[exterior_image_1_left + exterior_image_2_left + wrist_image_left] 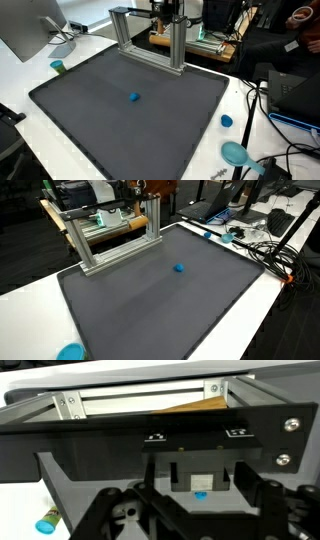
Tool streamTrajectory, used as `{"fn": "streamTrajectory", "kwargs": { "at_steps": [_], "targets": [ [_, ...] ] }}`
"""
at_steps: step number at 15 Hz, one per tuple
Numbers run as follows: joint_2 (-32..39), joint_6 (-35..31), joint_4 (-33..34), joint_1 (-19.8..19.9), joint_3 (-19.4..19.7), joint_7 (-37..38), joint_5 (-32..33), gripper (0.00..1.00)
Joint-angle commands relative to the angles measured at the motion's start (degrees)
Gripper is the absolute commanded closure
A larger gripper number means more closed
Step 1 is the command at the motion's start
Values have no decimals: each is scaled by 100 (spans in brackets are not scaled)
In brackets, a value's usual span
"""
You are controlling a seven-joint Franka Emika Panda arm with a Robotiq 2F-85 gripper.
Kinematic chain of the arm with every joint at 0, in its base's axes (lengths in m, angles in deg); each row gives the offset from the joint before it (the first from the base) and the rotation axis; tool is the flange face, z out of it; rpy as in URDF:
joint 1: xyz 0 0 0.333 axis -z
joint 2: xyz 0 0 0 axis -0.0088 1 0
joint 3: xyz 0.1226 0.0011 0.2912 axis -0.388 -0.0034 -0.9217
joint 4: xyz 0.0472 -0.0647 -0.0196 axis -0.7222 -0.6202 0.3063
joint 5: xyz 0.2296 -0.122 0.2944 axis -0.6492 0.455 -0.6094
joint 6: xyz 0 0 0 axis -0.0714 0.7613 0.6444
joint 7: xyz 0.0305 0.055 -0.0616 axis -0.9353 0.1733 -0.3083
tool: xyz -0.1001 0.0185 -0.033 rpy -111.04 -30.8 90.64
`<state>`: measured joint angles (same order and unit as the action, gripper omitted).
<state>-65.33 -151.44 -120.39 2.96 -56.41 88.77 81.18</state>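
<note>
A small blue object (134, 97) lies near the middle of a dark grey mat (90, 120) on a white table; it shows in both exterior views (179, 267). In the wrist view my gripper (196, 512) is open and empty, its dark fingers spread wide at the bottom of the picture. The blue object (201, 494) shows small between them, some way off. In both exterior views only a dark part of the arm (168, 10) shows, above and behind an aluminium frame (150, 40) at the mat's far edge.
The aluminium frame (110, 235) stands along the mat's back edge. A teal cup (58, 66), a blue cap (227, 120) and a teal round piece (236, 153) sit on the white table beside the mat. Cables (262, 248) lie at one side. A monitor (25, 30) stands at a corner.
</note>
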Motion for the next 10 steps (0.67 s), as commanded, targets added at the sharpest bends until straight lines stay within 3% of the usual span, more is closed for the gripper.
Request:
{"fn": "streamTrajectory", "kwargs": {
  "at_steps": [1,5,10],
  "targets": [
    [-20,110,-19,-80,64,-187,6,15],
    [-77,54,-63,-139,23,-302,49,11],
    [18,169,-40,-158,-21,-253,20,20]
  ]
}}
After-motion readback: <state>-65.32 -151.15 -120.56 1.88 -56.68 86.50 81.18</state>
